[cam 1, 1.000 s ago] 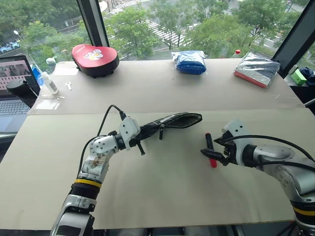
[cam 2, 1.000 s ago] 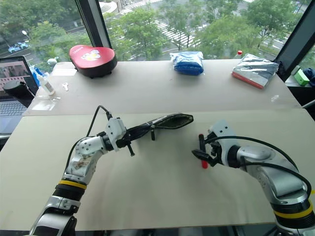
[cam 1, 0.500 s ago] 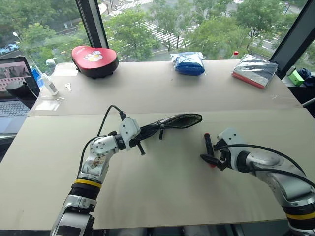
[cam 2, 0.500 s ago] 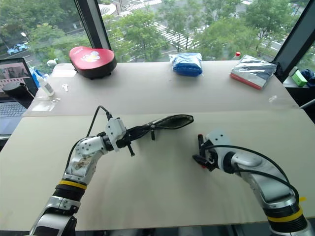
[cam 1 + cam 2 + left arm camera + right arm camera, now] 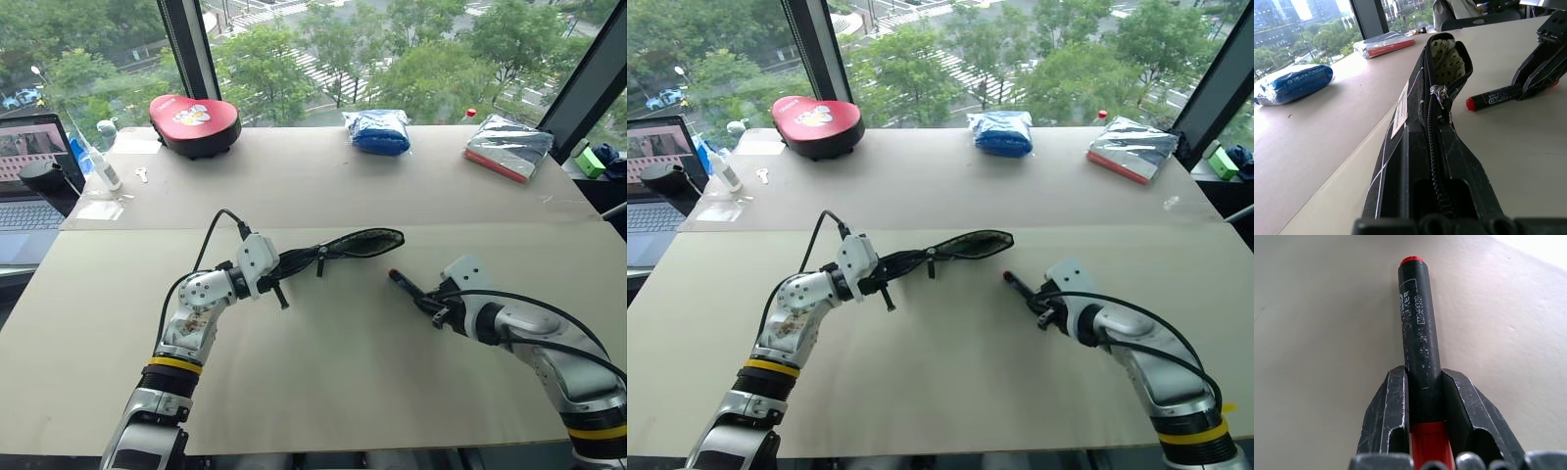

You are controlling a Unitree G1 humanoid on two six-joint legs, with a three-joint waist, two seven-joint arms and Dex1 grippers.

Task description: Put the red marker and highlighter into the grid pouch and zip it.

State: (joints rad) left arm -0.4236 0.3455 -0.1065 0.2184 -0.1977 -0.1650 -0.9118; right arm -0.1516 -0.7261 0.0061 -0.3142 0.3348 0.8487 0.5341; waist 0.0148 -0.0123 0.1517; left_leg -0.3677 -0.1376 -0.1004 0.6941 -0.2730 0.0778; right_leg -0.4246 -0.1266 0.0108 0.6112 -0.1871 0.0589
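Squarely between jaws: red marker (image 5: 1420,347) (pinched).

Both arms are silver-grey metal with rounded joint housings and a yellow band above black collars near the elbow. A black cable loops over the left gripper (image 5: 294,260), which has a white wrist block; another trails the right gripper (image 5: 432,302), whose fingers are black.
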